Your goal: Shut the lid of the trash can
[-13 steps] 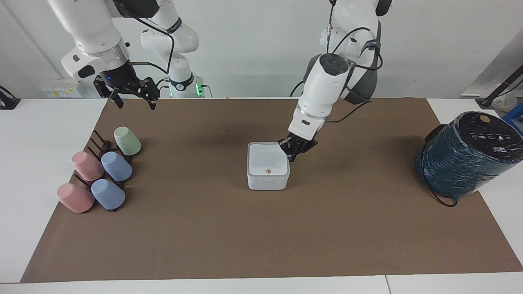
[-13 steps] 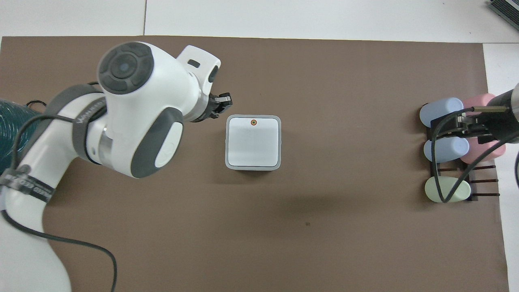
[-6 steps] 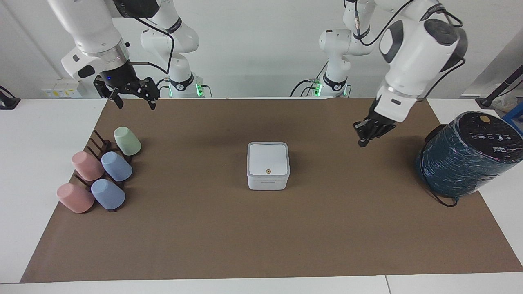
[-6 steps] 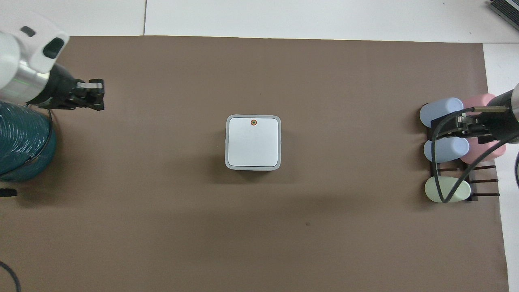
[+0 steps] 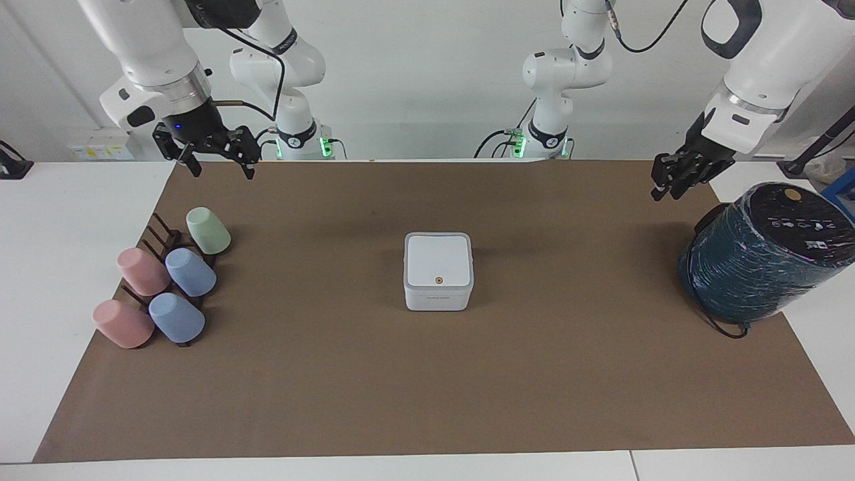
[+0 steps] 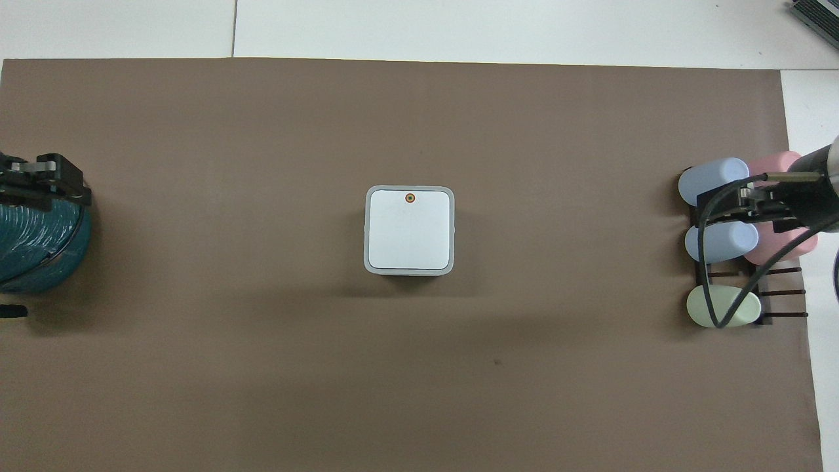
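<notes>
The white cube trash can stands in the middle of the brown mat. Its lid lies flat and closed on it, orange-ringed dot up; the lid also shows in the overhead view. My left gripper is up in the air over the mat's edge beside the teal cylinder, fingers partly open and empty; it also shows in the overhead view. My right gripper waits open over the mat's corner at the right arm's end, and in the overhead view it covers the cups.
A large teal wrapped cylinder with a black top stands at the left arm's end. A dark rack with several pastel cups lies at the right arm's end. The brown mat covers the table.
My left gripper has left the trash can's lid, risen and swung away to beside the teal cylinder. The lid stays closed. The right arm has not moved.
</notes>
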Action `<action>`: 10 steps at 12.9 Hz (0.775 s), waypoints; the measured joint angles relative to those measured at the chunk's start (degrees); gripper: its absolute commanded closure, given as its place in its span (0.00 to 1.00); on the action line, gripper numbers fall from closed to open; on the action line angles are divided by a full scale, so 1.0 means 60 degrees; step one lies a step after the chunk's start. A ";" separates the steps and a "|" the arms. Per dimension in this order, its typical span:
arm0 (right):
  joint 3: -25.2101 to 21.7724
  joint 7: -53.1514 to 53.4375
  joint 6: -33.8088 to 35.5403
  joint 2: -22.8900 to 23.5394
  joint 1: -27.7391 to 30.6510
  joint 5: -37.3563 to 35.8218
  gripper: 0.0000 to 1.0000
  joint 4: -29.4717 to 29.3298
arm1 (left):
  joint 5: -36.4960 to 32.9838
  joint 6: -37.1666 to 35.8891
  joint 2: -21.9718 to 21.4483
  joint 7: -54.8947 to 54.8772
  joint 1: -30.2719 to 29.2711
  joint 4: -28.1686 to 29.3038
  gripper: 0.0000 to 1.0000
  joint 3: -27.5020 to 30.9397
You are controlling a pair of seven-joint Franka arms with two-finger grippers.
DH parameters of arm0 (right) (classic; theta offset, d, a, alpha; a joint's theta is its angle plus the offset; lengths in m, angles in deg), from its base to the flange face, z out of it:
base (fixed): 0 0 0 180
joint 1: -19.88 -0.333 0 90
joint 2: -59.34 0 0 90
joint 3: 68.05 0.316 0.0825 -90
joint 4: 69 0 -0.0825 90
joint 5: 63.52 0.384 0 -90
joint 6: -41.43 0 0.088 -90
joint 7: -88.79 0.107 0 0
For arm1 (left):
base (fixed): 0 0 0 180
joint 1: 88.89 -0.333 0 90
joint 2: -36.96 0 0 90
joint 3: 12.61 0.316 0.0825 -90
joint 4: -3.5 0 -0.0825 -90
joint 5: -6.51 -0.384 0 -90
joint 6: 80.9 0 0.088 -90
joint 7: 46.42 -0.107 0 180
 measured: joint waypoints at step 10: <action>-0.0036 0.0003 0.0000 0.0000 0.0006 0.0000 0.00 0.0000 | -0.0450 -0.0198 -0.0011 -0.1582 0.0008 -0.0682 0.00 -0.0133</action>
